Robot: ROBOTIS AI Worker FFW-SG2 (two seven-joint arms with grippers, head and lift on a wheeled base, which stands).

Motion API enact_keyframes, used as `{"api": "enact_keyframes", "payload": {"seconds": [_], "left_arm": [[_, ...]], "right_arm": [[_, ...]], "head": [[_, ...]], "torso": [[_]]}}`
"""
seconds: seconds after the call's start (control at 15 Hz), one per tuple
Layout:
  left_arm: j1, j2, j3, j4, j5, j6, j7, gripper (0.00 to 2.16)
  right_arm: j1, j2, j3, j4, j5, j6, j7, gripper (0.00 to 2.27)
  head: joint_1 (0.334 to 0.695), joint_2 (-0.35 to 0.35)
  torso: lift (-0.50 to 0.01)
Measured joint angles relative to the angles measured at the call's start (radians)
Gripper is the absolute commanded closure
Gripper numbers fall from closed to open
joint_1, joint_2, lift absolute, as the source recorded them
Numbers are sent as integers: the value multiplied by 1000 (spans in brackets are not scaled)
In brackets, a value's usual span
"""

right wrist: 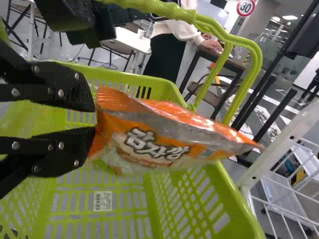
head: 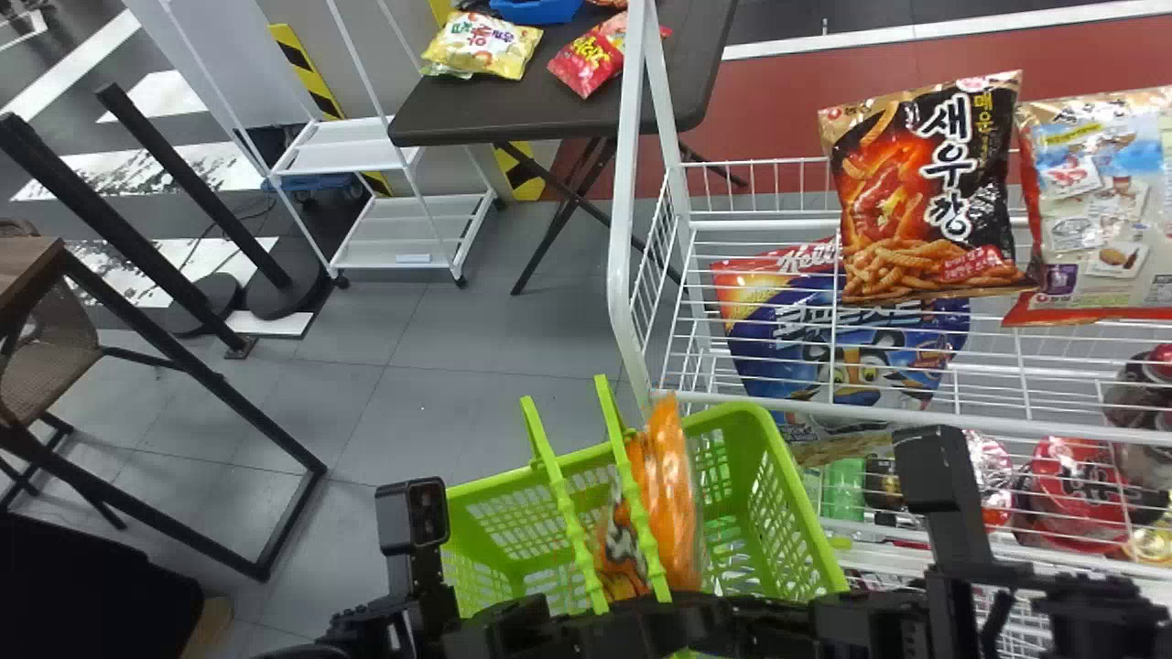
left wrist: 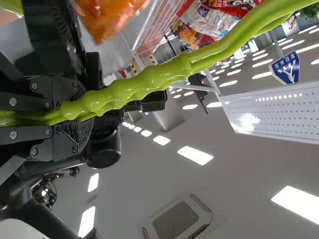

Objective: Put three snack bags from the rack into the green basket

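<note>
My left gripper (head: 623, 618) is at the near end of the green basket (head: 787, 458). In the left wrist view the left gripper (left wrist: 47, 118) is shut on the green handle (left wrist: 144, 82). My right gripper (head: 737, 609) is over the basket's near side. An orange snack bag (head: 673, 494) is beside the handles, within the basket's outline. In the right wrist view the right gripper (right wrist: 92, 118) stands open, its fingers apart at the near end of the orange bag (right wrist: 159, 139). This bag is over the basket floor, blurred along its lower edge.
The white wire rack (head: 760, 220) stands to the right, holding a black-and-orange bag (head: 925, 192), a blue-and-white bag (head: 1099, 210) and a large blue bag (head: 851, 339). Bottles and red packs sit lower. A dark table (head: 522, 114) stands behind.
</note>
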Motion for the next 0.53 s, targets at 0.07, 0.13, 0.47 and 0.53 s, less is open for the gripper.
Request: {"api": "enact_keyframes", "payload": {"seconds": [0.07,0.13,0.47,0.53], "left_arm": [[0,1,5,1,1,0,-1,2148],[0,2,11,3,1,0,-2,2148],[-5,4,21,8,3,3,-4,2148],[-6,4,22,9,3,3,-4,2148]], "right_arm": [[9,-3,-21,-15,-18,16,0,60],[20,-6,-53,-29,-50,33,-1,60],[53,-17,-237,-126,-99,107,-25,63],[52,-20,-286,-139,-111,117,-30,63]], "head": [[695,350],[695,350],[695,350],[695,350]], "torso": [[0],[0],[0],[0]]}}
